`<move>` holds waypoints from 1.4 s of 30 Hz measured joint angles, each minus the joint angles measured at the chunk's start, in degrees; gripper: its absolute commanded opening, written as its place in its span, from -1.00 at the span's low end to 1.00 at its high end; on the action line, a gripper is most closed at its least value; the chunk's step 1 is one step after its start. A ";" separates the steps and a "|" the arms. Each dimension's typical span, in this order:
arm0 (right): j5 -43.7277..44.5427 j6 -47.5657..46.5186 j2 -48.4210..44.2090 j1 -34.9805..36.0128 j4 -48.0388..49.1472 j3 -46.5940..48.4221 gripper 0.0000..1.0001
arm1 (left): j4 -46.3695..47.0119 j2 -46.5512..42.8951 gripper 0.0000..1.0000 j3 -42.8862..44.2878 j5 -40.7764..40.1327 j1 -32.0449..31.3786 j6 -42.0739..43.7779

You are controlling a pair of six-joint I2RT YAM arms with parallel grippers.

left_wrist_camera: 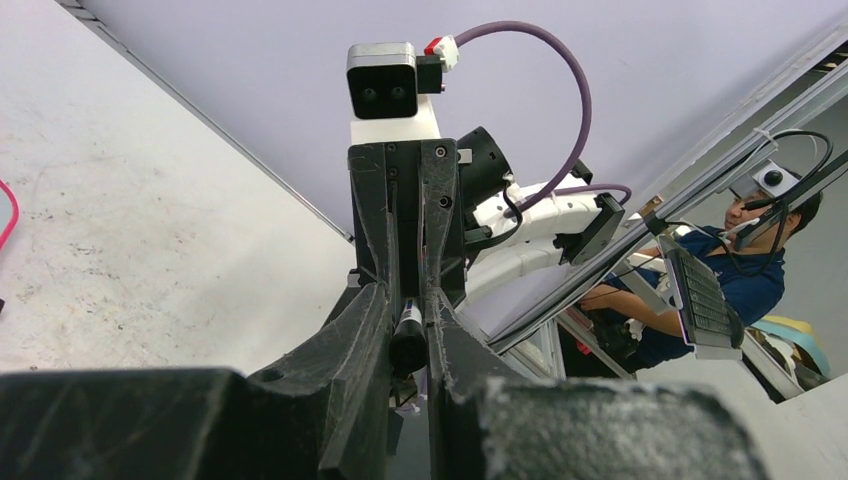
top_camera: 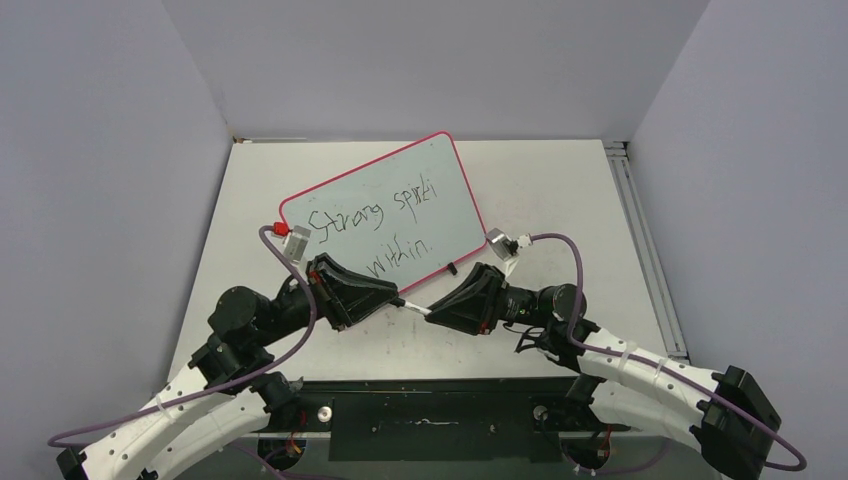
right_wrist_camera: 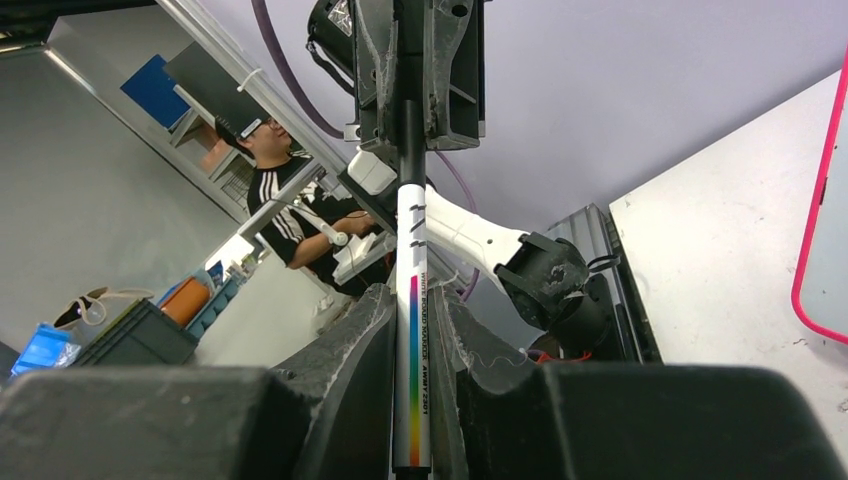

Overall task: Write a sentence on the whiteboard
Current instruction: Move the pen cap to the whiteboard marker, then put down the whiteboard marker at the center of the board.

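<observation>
both your left gripper (top_camera: pixel 393 297) and right gripper (top_camera: pixel 433 312) clamp the white rainbow-striped marker (top_camera: pixel 412 305) near the pink-rimmed glossy whiteboard (top_camera: pixel 440 190) with the black handwritten sentence (top_camera: pixel 375 225), so push the black cap (left_wrist_camera: pixel 407 338) on straight.

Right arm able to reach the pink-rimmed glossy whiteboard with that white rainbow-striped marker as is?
Probably not: left gripper is shut on the black far end of the marker, likely covering its tip. The whiteboard lies unobstructed.

A robotics lab: a scuffed white tabletop (top_camera: pixel 560 190) boxed in by plain lilac panels (top_camera: pixel 430 60), with a person (right_wrist_camera: pixel 290 220) in glasses, metal framing (right_wrist_camera: pixel 250 85) and a grey storage crate (right_wrist_camera: pixel 135 340) just outside it.
</observation>
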 measured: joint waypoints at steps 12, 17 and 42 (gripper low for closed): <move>5.33 -4.59 -2.21 0.81 -5.68 0.11 -0.89 | -7.17 0.31 0.73 1.44 -0.09 -0.44 5.46; 18.03 -13.62 -11.93 0.85 -28.74 4.31 -0.89 | -22.51 3.91 0.93 8.94 -2.84 -1.09 12.44; 55.49 -29.64 -8.76 -19.96 -73.07 0.87 -0.83 | -37.66 8.57 0.92 14.29 -17.94 35.06 29.42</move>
